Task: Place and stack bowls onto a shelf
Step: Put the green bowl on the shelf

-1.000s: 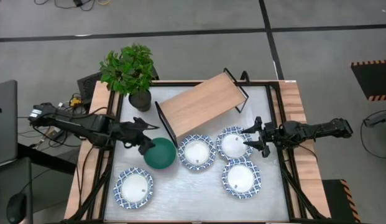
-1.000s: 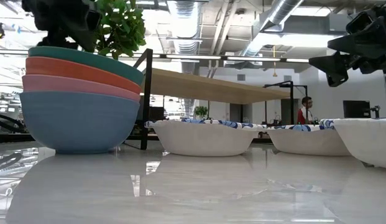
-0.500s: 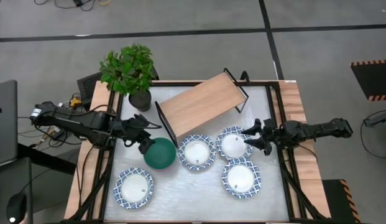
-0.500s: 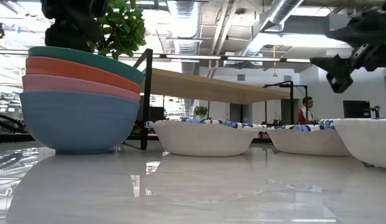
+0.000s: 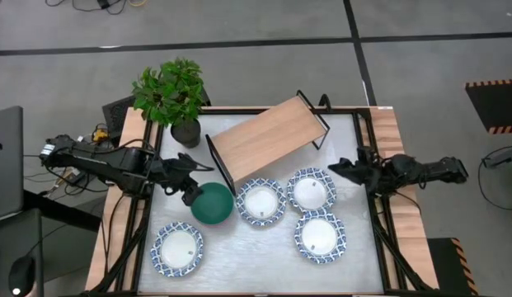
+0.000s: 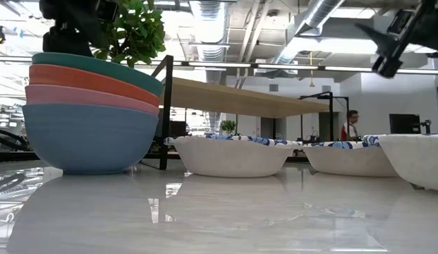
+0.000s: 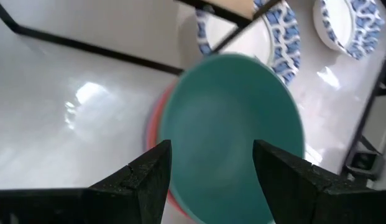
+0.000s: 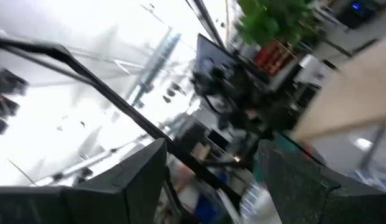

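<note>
The left claw (image 5: 192, 189) hangs just over the back-left rim of the green bowl (image 5: 212, 204), its fingers (image 7: 149, 180) spread with nothing between them. In its wrist view the bowl fills the gap ahead of the fingers, so the claw looks lined up to come down on the rim. The low view shows that green bowl is the top of a stack (image 6: 92, 113): orange, pink and blue bowls sit nested under it on the table (image 5: 256, 256).

The shelf (image 5: 268, 139) lies behind and to the right of the stack, its long axis running diagonally across the table, near end frame just beside the green bowl. Any lift has to carry the bowl up and back-right over that frame. The left arm is plainly the nearer one for this.

Four patterned bowls rest on the table: one front-left (image 5: 177, 247), three clustered right of the stack (image 5: 260, 201).

The right claw (image 5: 342, 170) is partly open and empty, raised at the table's right edge beside the cluster, tilted upward.
</note>
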